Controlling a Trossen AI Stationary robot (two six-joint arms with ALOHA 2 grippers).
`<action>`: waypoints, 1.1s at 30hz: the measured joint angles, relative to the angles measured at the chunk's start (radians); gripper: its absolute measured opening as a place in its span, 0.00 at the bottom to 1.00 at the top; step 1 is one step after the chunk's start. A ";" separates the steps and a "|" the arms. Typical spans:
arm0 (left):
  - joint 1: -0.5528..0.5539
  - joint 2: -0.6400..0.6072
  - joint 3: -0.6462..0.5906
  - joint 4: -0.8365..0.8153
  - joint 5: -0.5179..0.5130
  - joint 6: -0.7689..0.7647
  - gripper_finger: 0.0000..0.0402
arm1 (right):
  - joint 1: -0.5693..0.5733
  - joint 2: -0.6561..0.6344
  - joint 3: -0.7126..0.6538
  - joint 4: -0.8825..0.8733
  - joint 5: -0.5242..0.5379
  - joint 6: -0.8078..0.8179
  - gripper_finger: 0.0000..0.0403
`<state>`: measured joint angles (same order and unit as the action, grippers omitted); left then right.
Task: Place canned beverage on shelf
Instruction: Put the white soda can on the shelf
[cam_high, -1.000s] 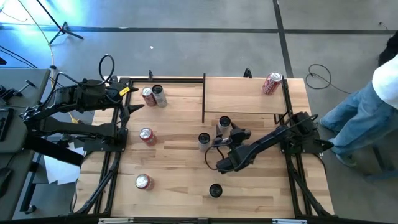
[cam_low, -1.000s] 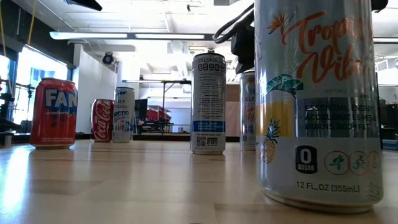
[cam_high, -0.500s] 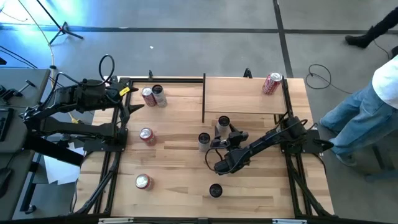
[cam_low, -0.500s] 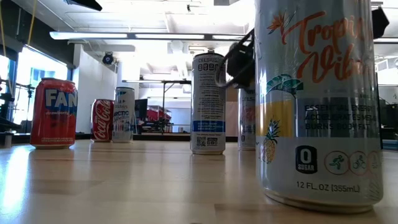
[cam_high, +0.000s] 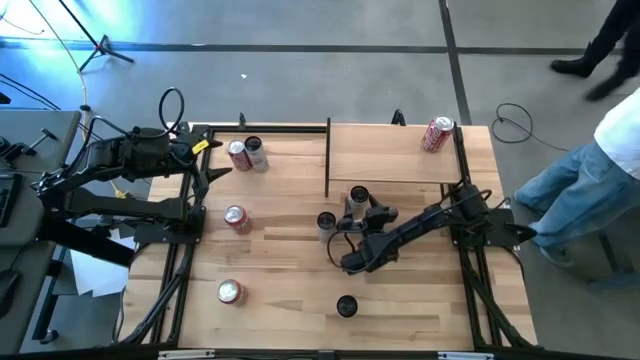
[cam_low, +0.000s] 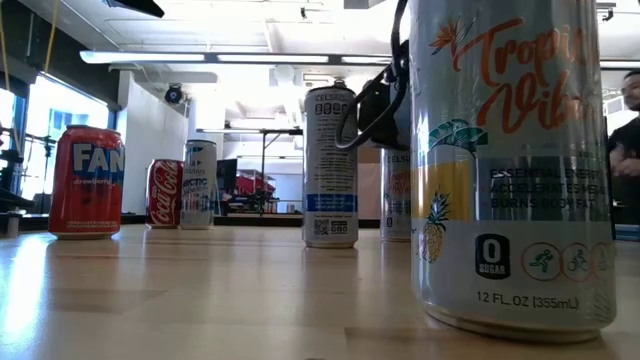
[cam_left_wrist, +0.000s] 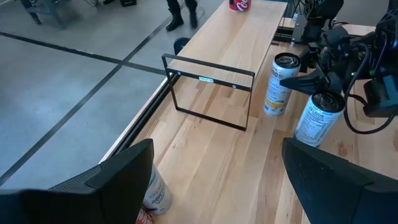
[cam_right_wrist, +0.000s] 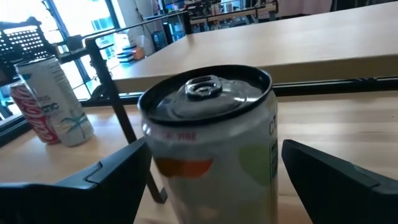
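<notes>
My right gripper is open at the table's middle, one finger on each side of an upright slim can with an orange and green label, also in the high view. A white and blue slim can stands just left of that gripper. The shelf, a light-wood board in a black frame, stands at the far right and carries a red can. My left gripper is open and empty at the table's left edge. My right gripper comes level from the table's near side at the orange-labelled can's upper wall, which stands between the open fingers. The can stands upright on the table. Whether a finger touches it or the white and blue can, I cannot tell.
A cola can and a white can stand at the far left. Two red cans stand on the left side. A tall can stands near the front edge. A person stands right of the table.
My right gripper has gone toward the table's left and far edges, up to the orange-labelled can, which now stands between its open fingers. The white and blue can has shifted slightly left and turned a little.
</notes>
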<state>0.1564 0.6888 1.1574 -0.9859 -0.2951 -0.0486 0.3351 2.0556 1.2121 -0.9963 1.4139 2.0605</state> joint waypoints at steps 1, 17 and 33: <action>0.000 0.000 0.000 0.000 0.000 0.000 0.83 | -0.003 0.000 0.000 0.000 0.000 0.000 0.86; 0.000 0.000 0.000 0.000 0.000 0.000 0.83 | -0.007 0.000 0.000 0.051 -0.018 -0.023 0.64; 0.000 0.000 0.000 0.000 0.000 0.000 0.83 | 0.050 -0.029 0.012 0.036 -0.030 -0.069 0.60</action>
<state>0.1563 0.6891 1.1575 -0.9860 -0.2947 -0.0486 0.3847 2.0267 1.2242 -0.9599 1.3843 1.9911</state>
